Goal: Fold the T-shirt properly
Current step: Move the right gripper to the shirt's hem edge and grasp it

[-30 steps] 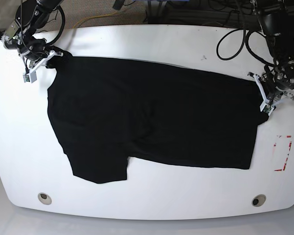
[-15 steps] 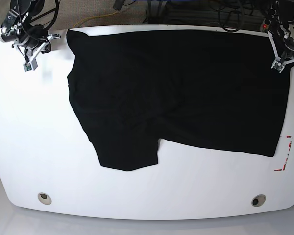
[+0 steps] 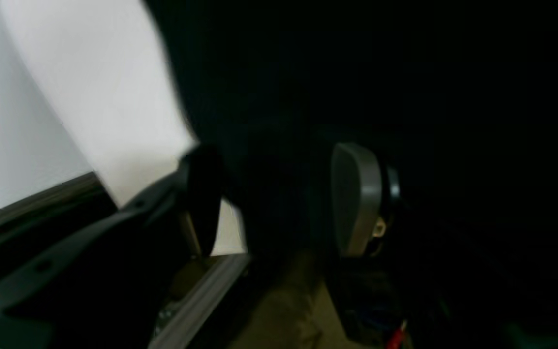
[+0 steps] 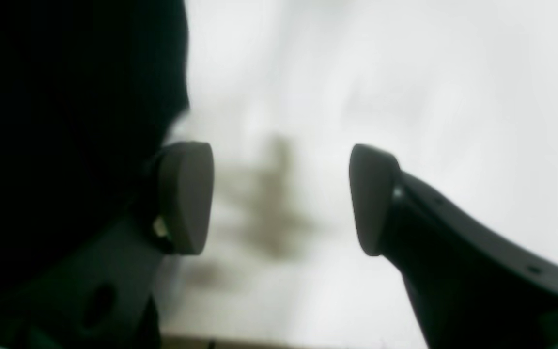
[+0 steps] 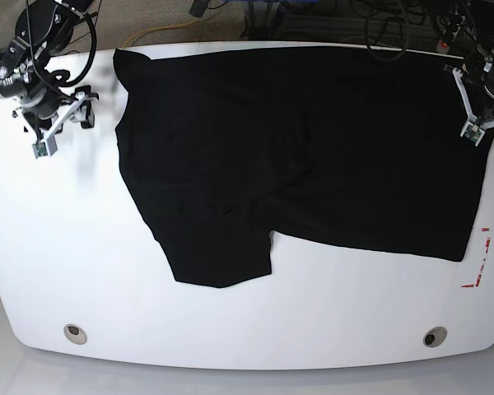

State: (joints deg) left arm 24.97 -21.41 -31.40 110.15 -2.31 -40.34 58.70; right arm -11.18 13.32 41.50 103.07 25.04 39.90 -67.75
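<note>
Base view shows the T-shirt (image 5: 305, 148) spread flat across the upper middle and right of the white table (image 5: 58, 247), farther up and right than a second ago, when it lay lower and smaller with both grippers clamped on its corners. Half a second ago it lay much as now. The right gripper (image 4: 279, 198), at upper left in the base view, has let go and stands clear of the cloth, jaws apart over bare table. The left gripper (image 3: 279, 198), at upper right, has its jaws apart with dark fabric between them; whether it touches is unclear. The shirt's print is not visible. Cables (image 5: 370, 20) lie beyond the table's far edge.
</note>
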